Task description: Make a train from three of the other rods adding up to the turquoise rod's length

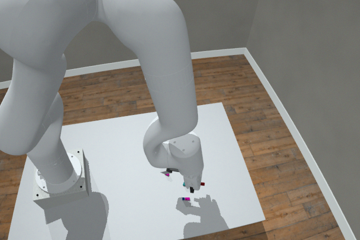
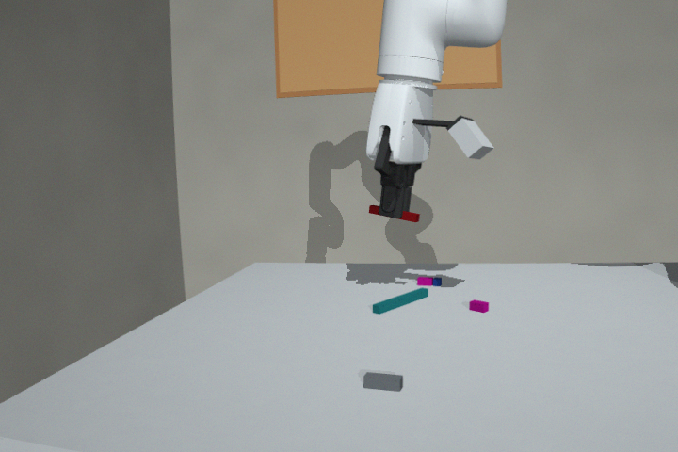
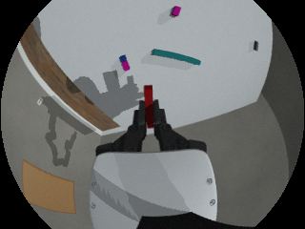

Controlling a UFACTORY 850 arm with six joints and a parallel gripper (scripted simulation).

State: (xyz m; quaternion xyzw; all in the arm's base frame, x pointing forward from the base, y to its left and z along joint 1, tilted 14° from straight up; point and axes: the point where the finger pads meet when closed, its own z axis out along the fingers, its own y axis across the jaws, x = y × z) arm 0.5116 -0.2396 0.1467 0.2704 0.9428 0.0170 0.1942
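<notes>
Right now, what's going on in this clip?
The arm's gripper is shut on the red rod, holding it level in the air above the table. On the table, a magenta rod and the blue rod lie end to end, apparently touching, like the start of a train. The turquoise rod, a second magenta rod and the grey rod lie apart from them.
</notes>
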